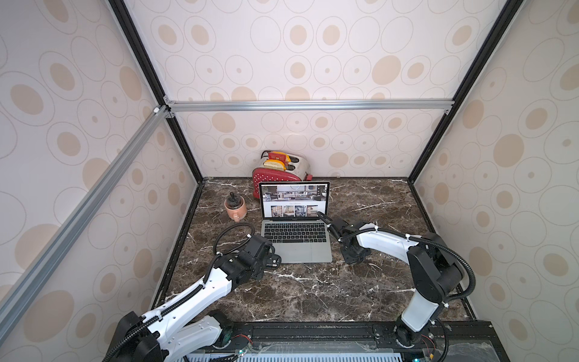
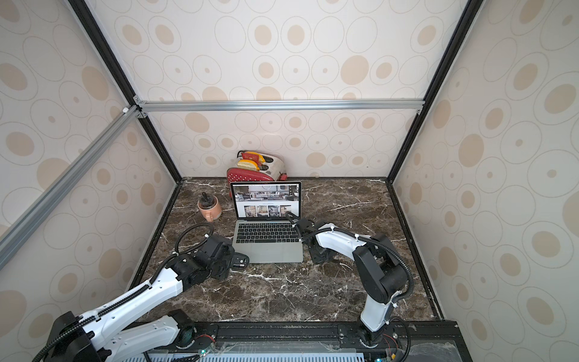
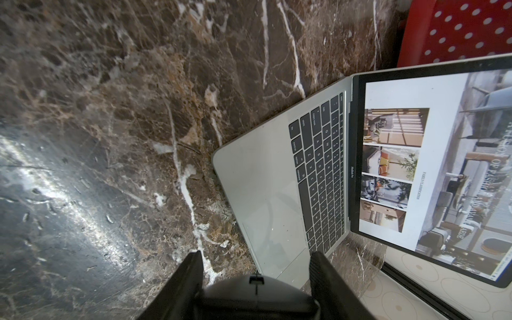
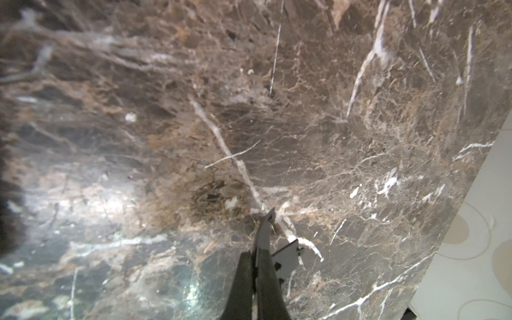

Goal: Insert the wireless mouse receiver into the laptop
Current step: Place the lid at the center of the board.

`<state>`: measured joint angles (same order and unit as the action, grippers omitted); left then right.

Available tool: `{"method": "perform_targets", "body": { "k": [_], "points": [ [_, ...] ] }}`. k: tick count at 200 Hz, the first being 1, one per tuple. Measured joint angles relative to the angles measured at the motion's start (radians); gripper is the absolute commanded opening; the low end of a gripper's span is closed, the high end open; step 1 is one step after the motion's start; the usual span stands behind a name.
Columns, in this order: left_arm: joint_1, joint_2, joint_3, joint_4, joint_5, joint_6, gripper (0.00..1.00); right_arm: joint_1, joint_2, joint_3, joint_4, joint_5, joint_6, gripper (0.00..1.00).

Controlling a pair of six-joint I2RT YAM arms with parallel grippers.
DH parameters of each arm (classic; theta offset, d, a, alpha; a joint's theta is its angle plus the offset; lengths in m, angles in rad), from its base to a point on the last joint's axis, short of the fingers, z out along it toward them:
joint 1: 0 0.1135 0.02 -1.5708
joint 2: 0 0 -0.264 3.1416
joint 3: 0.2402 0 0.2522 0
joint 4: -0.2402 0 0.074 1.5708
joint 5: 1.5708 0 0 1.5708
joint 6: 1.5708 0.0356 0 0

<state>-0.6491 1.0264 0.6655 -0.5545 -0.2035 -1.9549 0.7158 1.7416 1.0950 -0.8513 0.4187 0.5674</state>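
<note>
1 laptop point(image 1: 297, 252), open, on the surface point(image 1: 313, 291). 1 toaster point(image 1: 275, 180) just behind laptop, 1 mug point(image 1: 235, 208) left of laptop. 2 grippers: left gripper point(image 1: 274, 260) at laptop's front-left corner, clamped on 1 black mouse point(image 3: 257, 296); right gripper point(image 4: 256, 252) at laptop's right edge, pressed together, thin grey piece point(image 4: 264, 230) poking from its tips.

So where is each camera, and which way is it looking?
Both top views: up high at the robot's front, looking down toward the back wall at the laptop, toaster and mug; both arms show.
Left wrist: on the left arm, looking past the left gripper, closed on the mouse, across the laptop's keys and screen.
Right wrist: on the right arm, looking down at the marble table; only the right gripper, shut on a small grey piece, shows.
Shared: top views and left wrist all show laptop and toaster.
</note>
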Motion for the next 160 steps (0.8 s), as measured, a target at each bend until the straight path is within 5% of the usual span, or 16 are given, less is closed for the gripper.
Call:
{"method": "perform_targets", "body": {
  "k": [54,108,160],
  "points": [
    [0.0,0.0,-0.001,0.0,0.001,0.002,0.0,0.0,0.009,-0.042,0.051,0.011,0.06,0.0],
    [0.0,-0.011,-0.003,0.0,0.001,0.005,0.0,0.0,0.01,-0.055,0.089,0.002,0.077,0.25],
    [0.0,-0.012,-0.003,0.0,0.001,0.007,0.0,0.0,0.01,-0.059,0.099,-0.001,0.084,0.28]
  ]
}}
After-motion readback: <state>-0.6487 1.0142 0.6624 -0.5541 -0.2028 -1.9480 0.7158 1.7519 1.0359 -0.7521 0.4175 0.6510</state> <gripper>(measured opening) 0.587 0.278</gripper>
